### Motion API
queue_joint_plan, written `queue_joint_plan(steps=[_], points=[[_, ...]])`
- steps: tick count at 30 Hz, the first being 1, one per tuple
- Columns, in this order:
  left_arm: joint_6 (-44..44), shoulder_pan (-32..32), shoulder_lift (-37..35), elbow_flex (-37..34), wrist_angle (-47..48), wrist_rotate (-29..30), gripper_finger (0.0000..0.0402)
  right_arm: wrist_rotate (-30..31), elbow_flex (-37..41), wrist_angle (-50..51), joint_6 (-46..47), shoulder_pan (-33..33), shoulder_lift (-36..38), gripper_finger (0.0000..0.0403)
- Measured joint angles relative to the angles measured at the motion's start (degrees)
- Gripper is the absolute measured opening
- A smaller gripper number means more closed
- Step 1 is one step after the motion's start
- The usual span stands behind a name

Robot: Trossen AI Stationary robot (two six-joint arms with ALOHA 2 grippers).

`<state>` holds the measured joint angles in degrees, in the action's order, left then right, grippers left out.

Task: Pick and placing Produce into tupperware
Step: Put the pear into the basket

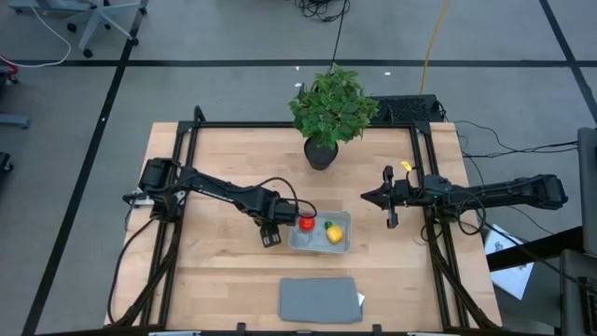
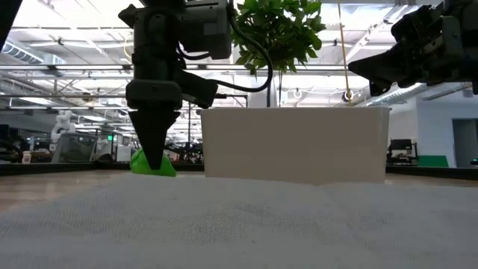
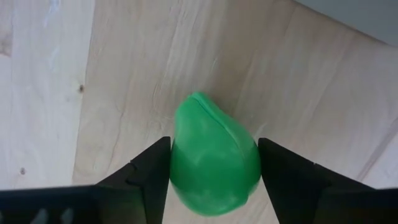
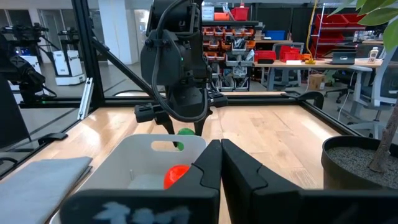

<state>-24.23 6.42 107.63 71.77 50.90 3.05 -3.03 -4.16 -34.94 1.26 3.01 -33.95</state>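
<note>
The round green piece point(image 3: 214, 158) sits on the wooden table just left of the tupperware point(image 1: 322, 233), between the fingers of my left gripper point(image 3: 214, 163), which is shut on it. In the high view my left gripper point(image 1: 271, 235) hides it. The red piece point(image 1: 306, 222) and the yellow piece with a green tip point(image 1: 331, 231) lie inside the tupperware. My right gripper point(image 1: 367, 197) is shut and empty, hovering right of the tupperware. My left gripper pinches the green piece by its two opposite sides point(image 3: 177, 168) between its two fingers. The fingers point(image 2: 154, 146) come from above, pointing down. The piece's underside point(image 2: 153, 170) is at the table surface.
A leafy potted plant point(image 1: 331, 112) stands at the table's far middle. A flat opaque grey rectangle point(image 1: 320, 299) lies near the front edge. Black frame rails point(image 1: 191, 140) run along the table's sides. Bare wood lies in front of and behind the left arm.
</note>
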Motion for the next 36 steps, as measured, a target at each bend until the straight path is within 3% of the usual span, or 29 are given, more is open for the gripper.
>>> queue_joint_plan(steps=[6,15,23,30,36], points=[[0.63,-0.13,-0.44,0.05,1.45,-0.48,0.0214,0.00,0.00,0.00,0.00,0.00,0.01,0.0000],[2.90,-0.33,-0.48,5.58,7.69,0.00,0.0214,0.00,0.00,-0.15,-0.42,0.01,0.02,0.0000],[4.15,-0.80,-0.48,12.55,17.40,6.04,0.0214,0.00,0.00,-0.13,-0.42,0.00,0.02,0.0000],[5.82,-1.82,-0.91,17.80,22.72,7.56,0.0214,0.00,0.00,-0.11,-0.42,0.00,0.02,0.0000],[7.28,-2.58,-5.32,19.74,22.64,7.52,0.0214,0.00,0.00,-0.06,-0.42,0.00,0.02,0.0000]])
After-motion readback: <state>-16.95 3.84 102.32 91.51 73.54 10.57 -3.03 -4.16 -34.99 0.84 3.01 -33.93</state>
